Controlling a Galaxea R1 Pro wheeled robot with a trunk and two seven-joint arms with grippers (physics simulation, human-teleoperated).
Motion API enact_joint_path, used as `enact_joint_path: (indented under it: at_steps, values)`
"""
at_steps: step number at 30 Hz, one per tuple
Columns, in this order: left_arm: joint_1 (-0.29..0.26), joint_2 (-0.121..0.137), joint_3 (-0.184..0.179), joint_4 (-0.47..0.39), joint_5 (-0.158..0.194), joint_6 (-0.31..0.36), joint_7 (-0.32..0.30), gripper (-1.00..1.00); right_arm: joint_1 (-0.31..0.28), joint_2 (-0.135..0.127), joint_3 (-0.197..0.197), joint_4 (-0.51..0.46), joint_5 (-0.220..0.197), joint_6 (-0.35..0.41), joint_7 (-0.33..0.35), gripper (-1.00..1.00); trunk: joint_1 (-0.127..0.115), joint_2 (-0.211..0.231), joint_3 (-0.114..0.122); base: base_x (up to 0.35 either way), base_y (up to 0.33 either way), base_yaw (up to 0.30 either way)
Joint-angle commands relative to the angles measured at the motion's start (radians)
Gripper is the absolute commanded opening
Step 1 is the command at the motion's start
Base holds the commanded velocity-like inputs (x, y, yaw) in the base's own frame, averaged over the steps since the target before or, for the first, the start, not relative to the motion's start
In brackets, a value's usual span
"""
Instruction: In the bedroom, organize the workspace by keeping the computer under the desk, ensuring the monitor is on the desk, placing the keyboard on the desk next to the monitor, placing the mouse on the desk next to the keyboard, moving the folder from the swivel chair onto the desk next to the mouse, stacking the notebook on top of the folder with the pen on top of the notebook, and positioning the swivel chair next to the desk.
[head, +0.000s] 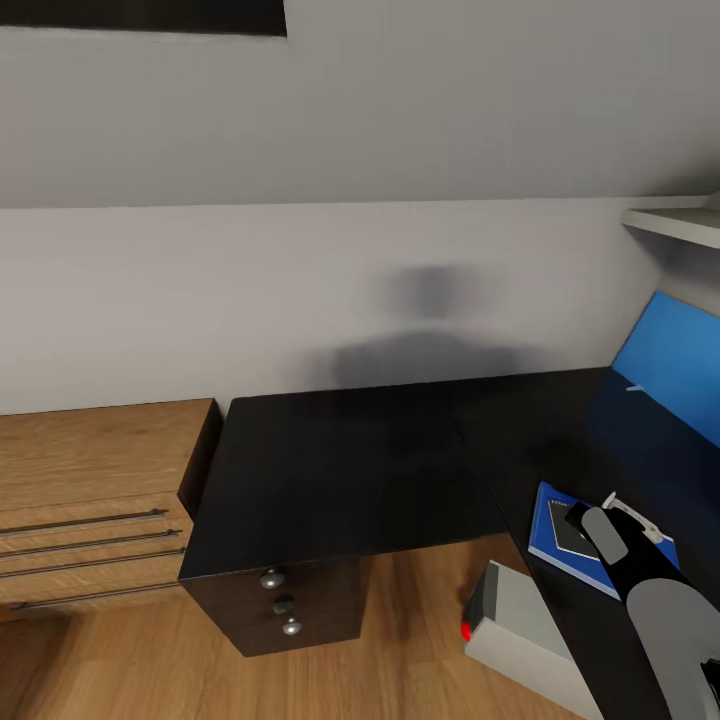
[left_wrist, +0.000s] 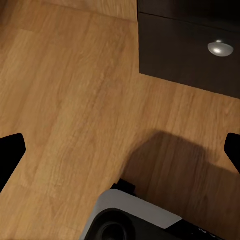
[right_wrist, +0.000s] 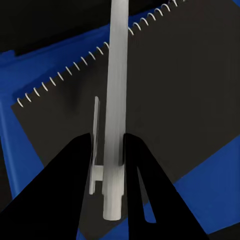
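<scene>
The black desk fills the middle of the head view. On its right wing lies the blue folder, and the dark spiral-bound notebook rests on top of it. My right gripper hovers over the notebook, shut on the white pen. The pale grey computer with its red light stands on the floor under the desk. My left gripper is open above the wood floor. The monitor, keyboard, mouse and swivel chair are out of view.
A light wood drawer unit adjoins the desk's left side. Desk drawers with silver knobs face me. A blue wall panel leans behind the desk's right wing, with a white shelf above it.
</scene>
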Motion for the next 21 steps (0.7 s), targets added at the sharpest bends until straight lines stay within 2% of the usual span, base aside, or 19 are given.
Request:
enact_joint_path:
  at_steps: [1, 4, 21]
  values:
    - [-0.001, 0.001, -0.009, 0.000, 0.006, -0.005, 0.008, 1.00, 0.000, 0.000, -0.001, -0.003, -0.007, 0.004, -0.004, -1.00, 0.000, -0.001, -0.001, 0.000, 0.000, 0.000]
    - [-0.001, 0.001, -0.009, 0.000, 0.006, -0.005, 0.008, 1.00, 0.000, 0.000, -0.001, -0.003, -0.007, 0.005, -0.004, -1.00, 0.000, -0.001, -0.001, 0.000, 0.000, 0.000]
    - [-0.001, 0.002, -0.009, 0.000, 0.006, -0.004, 0.008, 1.00, 0.000, 0.001, -0.001, -0.003, -0.007, -0.001, -0.004, -1.00, 0.065, -0.120, -0.055, 0.000, 0.000, 0.000]
